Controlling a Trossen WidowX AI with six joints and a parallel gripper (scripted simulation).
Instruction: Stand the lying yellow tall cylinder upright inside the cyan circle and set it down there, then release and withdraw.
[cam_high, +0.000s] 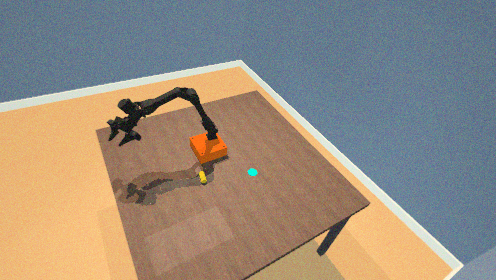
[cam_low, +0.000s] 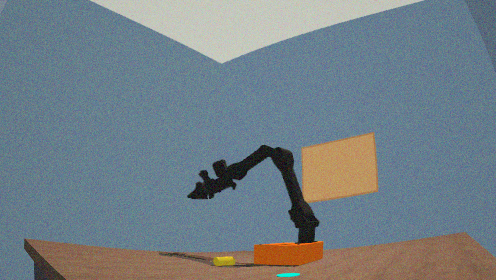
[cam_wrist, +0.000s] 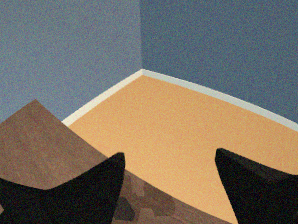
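A bare test room: blue walls (cam_low: 125, 125), orange floor (cam_high: 50, 165), one wooden table (cam_high: 280, 200).

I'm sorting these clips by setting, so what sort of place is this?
Probably a bare test room set up for arm trials: plain blue walls and an orange floor around a single wooden table, which carries only the arm's orange base, a yellow cylinder and a cyan circle.

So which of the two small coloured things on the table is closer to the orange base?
The yellow cylinder, lying beside the base; the cyan circle sits farther out.
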